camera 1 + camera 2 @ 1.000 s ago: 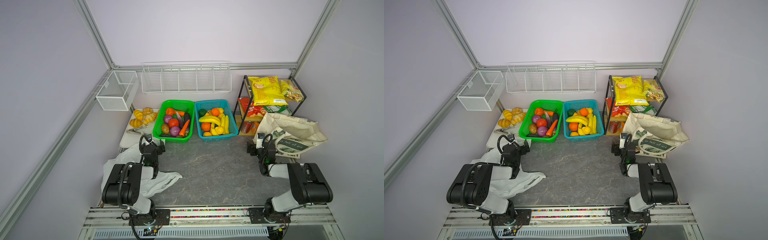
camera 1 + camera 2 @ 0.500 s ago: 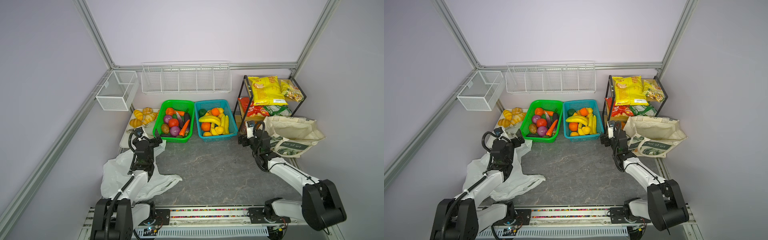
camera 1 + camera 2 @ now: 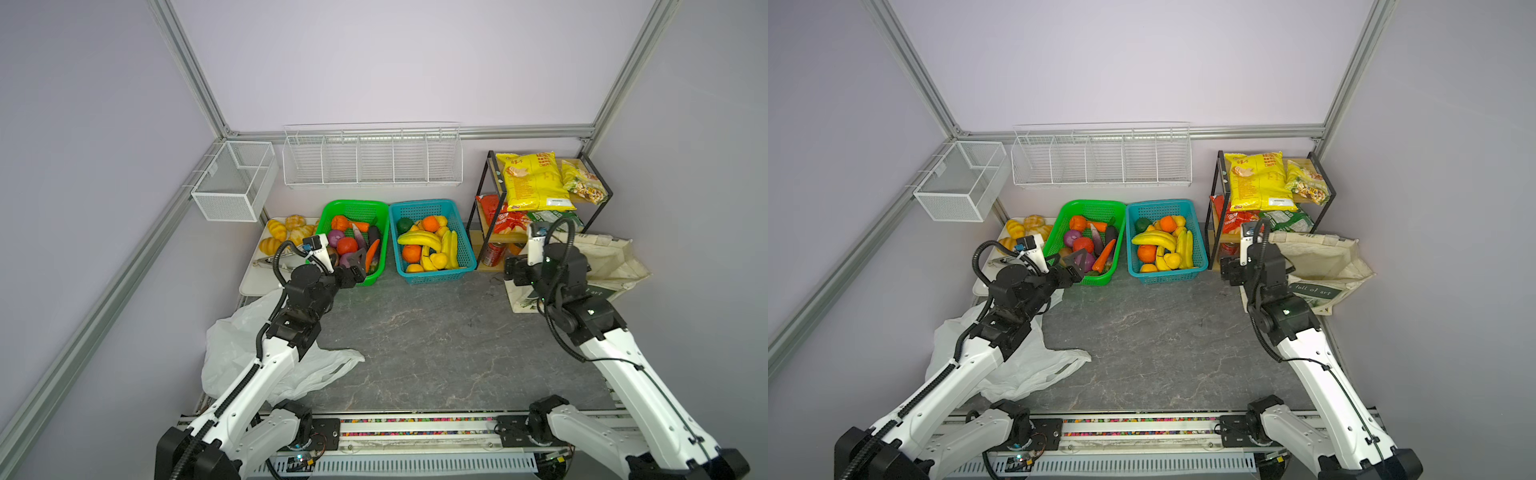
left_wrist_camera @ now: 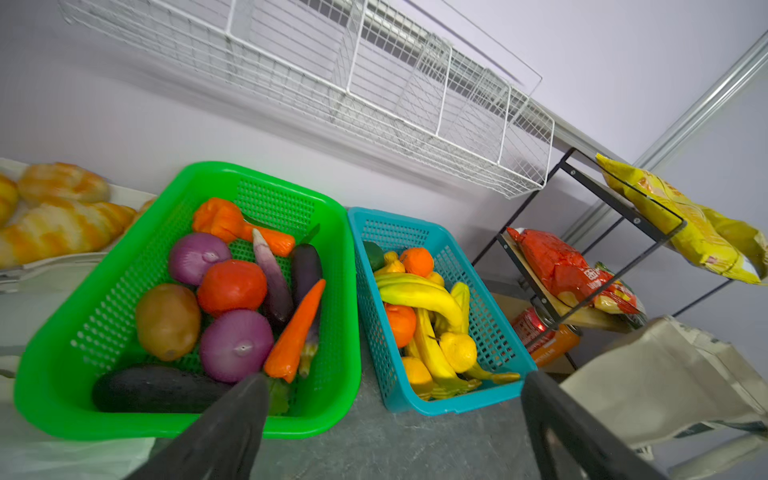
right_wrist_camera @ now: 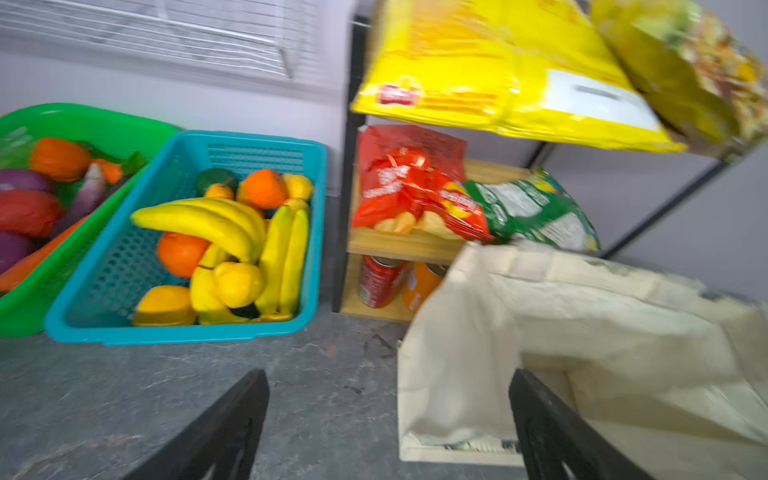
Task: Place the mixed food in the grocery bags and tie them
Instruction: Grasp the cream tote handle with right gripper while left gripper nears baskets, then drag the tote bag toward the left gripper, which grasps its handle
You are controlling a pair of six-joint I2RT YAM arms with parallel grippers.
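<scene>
Toy banana (image 3: 419, 240) and orange fruits (image 3: 411, 252) are seen inside the teal basket (image 3: 434, 275); red packets (image 3: 498, 216) and a green packet (image 3: 555, 217) are shelved right of it. Left gripper (image 4: 395, 382) is held wide and empty front-left of it, right gripper (image 5: 388, 374) likewise front-right.

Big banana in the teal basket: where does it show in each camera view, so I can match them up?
A top view: the big banana curves across the teal basket, near the picture's centre.
A top view: the banana in the same place.
Left wrist: the banana arches over an orange in that basket.
Right wrist: the banana likewise, over an orange.
Shared landmark: the teal basket.
</scene>
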